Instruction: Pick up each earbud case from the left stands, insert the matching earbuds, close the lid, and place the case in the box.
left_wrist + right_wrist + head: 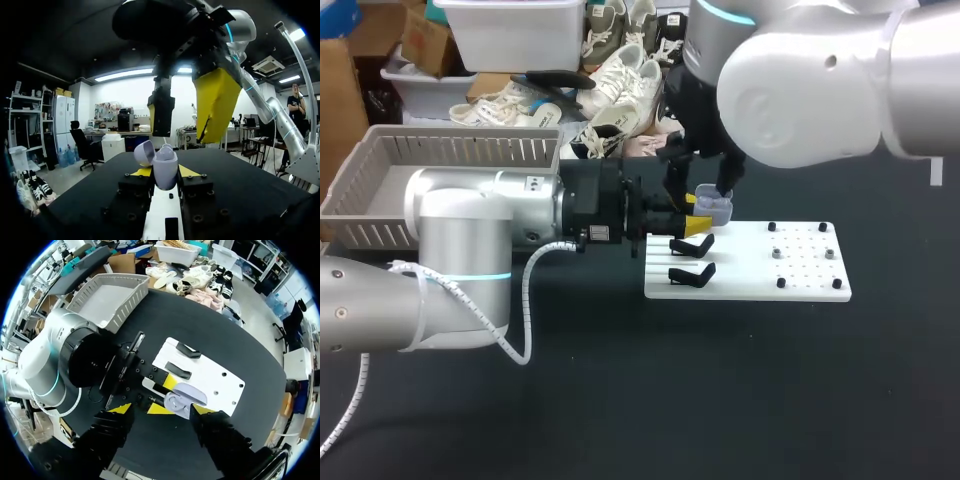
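Left claw [165, 172] grips the one earbud case [162, 165], lid open, over the white board's [800, 275] far left corner, near two black stands [692, 245]. Right claw [181, 137] hangs just above it, fingers spread wide. One grey basket [450, 150] sits at the worktop's far left corner.

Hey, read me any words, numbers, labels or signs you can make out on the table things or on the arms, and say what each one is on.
No text can be read here.
Small dark marks on the left arm: too small to read.
No print shows on the earbud case, the white stand board or the grey basket.
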Robot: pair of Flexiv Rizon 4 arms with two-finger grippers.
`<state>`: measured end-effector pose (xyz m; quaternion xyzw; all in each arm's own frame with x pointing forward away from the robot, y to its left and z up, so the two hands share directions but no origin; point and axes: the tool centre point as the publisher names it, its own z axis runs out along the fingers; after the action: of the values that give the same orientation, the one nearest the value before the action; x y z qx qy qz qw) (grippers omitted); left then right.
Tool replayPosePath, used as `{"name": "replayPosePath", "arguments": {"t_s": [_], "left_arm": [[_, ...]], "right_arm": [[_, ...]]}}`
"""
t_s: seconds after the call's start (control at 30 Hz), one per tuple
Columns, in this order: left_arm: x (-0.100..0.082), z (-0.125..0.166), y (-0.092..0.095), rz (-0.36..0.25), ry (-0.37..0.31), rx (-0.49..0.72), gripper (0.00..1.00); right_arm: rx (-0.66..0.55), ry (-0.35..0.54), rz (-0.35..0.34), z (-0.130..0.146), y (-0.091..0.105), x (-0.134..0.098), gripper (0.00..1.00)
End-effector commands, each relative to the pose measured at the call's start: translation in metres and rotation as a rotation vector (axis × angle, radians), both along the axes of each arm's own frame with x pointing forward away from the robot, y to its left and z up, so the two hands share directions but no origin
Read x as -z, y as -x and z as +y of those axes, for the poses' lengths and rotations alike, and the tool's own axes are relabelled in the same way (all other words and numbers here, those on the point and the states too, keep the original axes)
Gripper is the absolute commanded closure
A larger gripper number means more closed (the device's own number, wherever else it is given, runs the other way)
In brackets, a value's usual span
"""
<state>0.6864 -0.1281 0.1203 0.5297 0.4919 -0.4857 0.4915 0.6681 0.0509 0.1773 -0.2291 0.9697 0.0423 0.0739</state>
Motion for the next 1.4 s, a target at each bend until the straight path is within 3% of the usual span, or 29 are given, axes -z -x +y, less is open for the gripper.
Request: {"name": "replayPosePath", "arguments": {"t_s": [0.03,0.17,0.4,0.6,0.87,1.1,1.4], "left_arm": [[0.0,0.0,0.0,-0.001,0.001,-0.002,1.0],[0.0,0.0,0.0,-0.001,0.001,-0.002,1.0],[0.0,0.0,0.0,-0.001,0.001,-0.002,1.0],[0.0,0.0,0.0,-0.001,0.001,-0.002,1.0],[0.0,0.0,0.0,-0.001,0.001,-0.002,1.0],[0.0,0.0,0.0,-0.001,0.001,-0.002,1.0],[0.0,0.0,0.0,-0.001,0.001,-0.002,1.0]], "right_arm": [[0.011,-0.02,-0.033,-0.007,0.013,-0.013,0.26],[0.103,0.013,-0.053,-0.018,0.004,-0.027,0.0],[0.257,0.032,-0.013,-0.041,-0.029,-0.026,0.0],[0.302,0.045,0.015,-0.052,-0.053,-0.017,0.0],[0.33,0.072,0.049,-0.061,-0.07,0.0,0.0],[0.337,0.085,0.088,-0.064,-0.062,0.019,0.0],[0.332,0.052,0.099,-0.066,-0.027,0.022,0.0]]}}
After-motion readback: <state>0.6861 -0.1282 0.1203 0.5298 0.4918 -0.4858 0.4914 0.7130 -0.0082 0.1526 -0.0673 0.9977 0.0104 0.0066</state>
